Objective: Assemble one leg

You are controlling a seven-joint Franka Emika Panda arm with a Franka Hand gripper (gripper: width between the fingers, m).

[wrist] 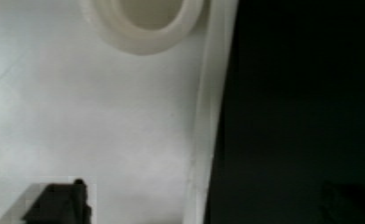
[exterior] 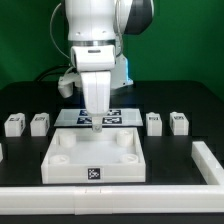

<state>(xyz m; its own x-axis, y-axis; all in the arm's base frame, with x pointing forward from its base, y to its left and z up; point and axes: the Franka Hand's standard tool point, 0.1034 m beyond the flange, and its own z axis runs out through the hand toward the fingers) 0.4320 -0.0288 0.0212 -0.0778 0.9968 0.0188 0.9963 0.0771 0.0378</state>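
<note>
The jaws stand wide and empty, low near the back edge of the white square tabletop [exterior: 60,172], by a round socket [wrist: 147,22]. No leg is held: the legs [exterior: 40,123] sit in pairs on the desk [exterior: 30,100], one pair to each side. The next move should lower the jaws over the tabletop's back edge before closing.

The tray piece [exterior: 65,170] lies in front of the marker board [exterior: 128,118]. 2 legs [exterior: 39,122] sit at the exterior view's left of that board, and 2 more legs [exterior: 154,122] at its right.
</note>
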